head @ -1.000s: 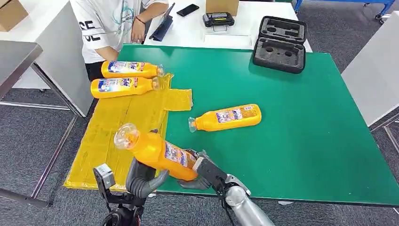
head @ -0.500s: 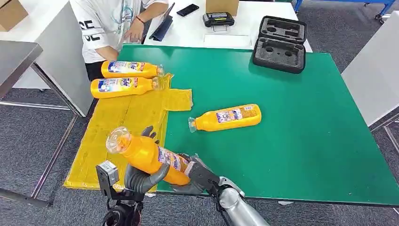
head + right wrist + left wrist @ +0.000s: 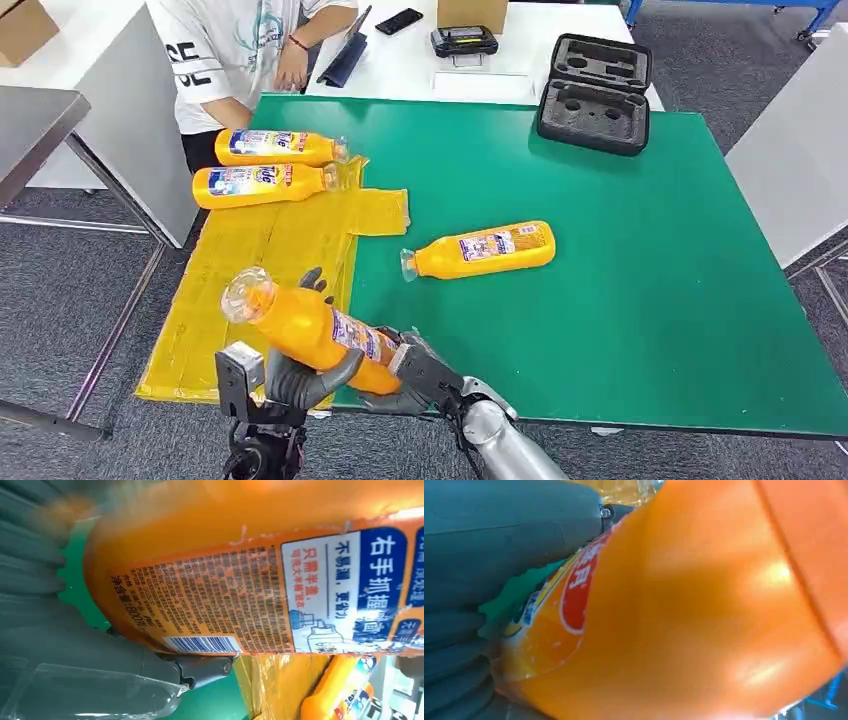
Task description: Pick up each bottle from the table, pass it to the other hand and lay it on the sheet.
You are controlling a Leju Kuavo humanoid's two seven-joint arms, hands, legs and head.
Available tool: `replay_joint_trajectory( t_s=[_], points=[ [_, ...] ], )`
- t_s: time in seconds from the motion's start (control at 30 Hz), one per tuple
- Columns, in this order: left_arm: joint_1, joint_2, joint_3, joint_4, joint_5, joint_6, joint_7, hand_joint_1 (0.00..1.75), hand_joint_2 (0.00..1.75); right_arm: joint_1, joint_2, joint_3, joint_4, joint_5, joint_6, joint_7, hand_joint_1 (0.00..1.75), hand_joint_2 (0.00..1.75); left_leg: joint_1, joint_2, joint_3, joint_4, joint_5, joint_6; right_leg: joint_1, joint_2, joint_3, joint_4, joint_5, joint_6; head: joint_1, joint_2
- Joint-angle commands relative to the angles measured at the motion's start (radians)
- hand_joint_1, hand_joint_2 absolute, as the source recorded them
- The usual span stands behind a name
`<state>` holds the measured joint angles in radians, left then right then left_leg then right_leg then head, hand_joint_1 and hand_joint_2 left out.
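A green surface fills the middle of the head view, with grey carpet around it and a yellow sheet draped over its left side.

Nearest, at the lower left of the frame, both robot hands meet on one orange bottle. The bottle is lifted and tilted, its clear cap toward the upper left, hanging over the near edge of the sheet. The right hand holds the bottle's base end; the right wrist view shows its grey thumb pressed against the labelled side. The left hand cups the bottle's middle from below, its fingers curling up around the far side.

Compared with a second ago, the bottle has shifted slightly toward the lower left of the frame, and the left hand has wrapped round the body. A second ago the left hand sat just under the bottle; now it looks clamped on it. This reads as the handover at its midpoint: both hands grip, and the right hand probably needs to let go next.

Further off, a second bottle lies on its side on the bare green, mid-frame, not yet picked up. Beyond, at the upper left, two bottles lie side by side on the sheet. A person sits behind them, and a black foam case rests at the far edge.
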<state>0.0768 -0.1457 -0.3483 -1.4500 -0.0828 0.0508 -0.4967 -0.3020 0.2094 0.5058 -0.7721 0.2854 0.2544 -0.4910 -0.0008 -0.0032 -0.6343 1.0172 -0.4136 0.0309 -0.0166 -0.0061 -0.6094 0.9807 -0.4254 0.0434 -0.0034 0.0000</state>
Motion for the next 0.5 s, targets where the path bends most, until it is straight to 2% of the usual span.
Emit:
replay_joint_trajectory(
  t_s=[0.03,0.07,0.13,0.17,0.2,0.33,0.5],
  points=[
    [-0.039,0.050,-0.035,0.080,0.180,-0.182,-0.004,1.75,1.75,-0.049,-0.017,0.065,0.057,-0.012,0.015,-0.001,1.73,1.75,0.001,0.000,0.006,-0.001,-0.002,-0.002,0.001,0.000,0.006,-0.001,-0.002,-0.002,0.000,0.000],
    [-0.033,0.054,-0.039,0.075,0.207,-0.226,-0.007,1.75,1.75,-0.053,-0.016,0.064,0.068,-0.018,0.019,-0.002,1.71,1.75,0.001,0.001,0.009,-0.001,-0.003,-0.002,0.001,0.001,0.009,-0.002,-0.002,-0.003,0.000,0.000],
    [-0.019,0.058,-0.042,0.076,0.299,-0.357,0.008,1.75,1.75,-0.063,-0.017,0.069,0.091,-0.020,0.023,-0.012,1.69,1.75,0.000,0.001,0.003,-0.001,-0.001,-0.001,0.000,0.001,0.003,-0.001,-0.001,-0.001,0.000,0.000],
    [-0.012,0.055,-0.041,0.075,0.326,-0.407,0.010,1.75,1.75,-0.066,-0.016,0.071,0.100,-0.020,0.025,-0.016,1.69,1.75,0.001,0.002,0.007,-0.002,-0.002,-0.002,0.001,0.002,0.007,-0.002,-0.001,-0.002,0.000,0.000],
    [-0.011,0.053,-0.042,0.074,0.340,-0.431,0.012,1.75,1.75,-0.067,-0.016,0.072,0.103,-0.020,0.026,-0.017,1.64,1.75,0.000,0.001,0.006,-0.002,-0.002,-0.001,0.000,0.002,0.005,-0.001,-0.001,-0.002,0.000,0.000],
    [-0.005,0.043,-0.036,0.058,0.404,-0.534,0.027,1.75,1.75,-0.084,-0.013,0.085,0.123,-0.020,0.030,-0.020,1.68,1.75,0.001,0.001,0.005,-0.001,-0.002,-0.001,0.001,0.001,0.005,-0.001,-0.001,-0.002,0.000,0.000],
    [-0.005,0.043,-0.036,0.058,0.404,-0.534,0.027,1.75,1.75,-0.084,-0.013,0.085,0.123,-0.020,0.030,-0.020,1.68,1.75,0.000,0.000,0.003,-0.001,-0.001,-0.001,0.000,0.001,0.003,-0.001,-0.001,-0.001,0.000,0.000]
  ],
)
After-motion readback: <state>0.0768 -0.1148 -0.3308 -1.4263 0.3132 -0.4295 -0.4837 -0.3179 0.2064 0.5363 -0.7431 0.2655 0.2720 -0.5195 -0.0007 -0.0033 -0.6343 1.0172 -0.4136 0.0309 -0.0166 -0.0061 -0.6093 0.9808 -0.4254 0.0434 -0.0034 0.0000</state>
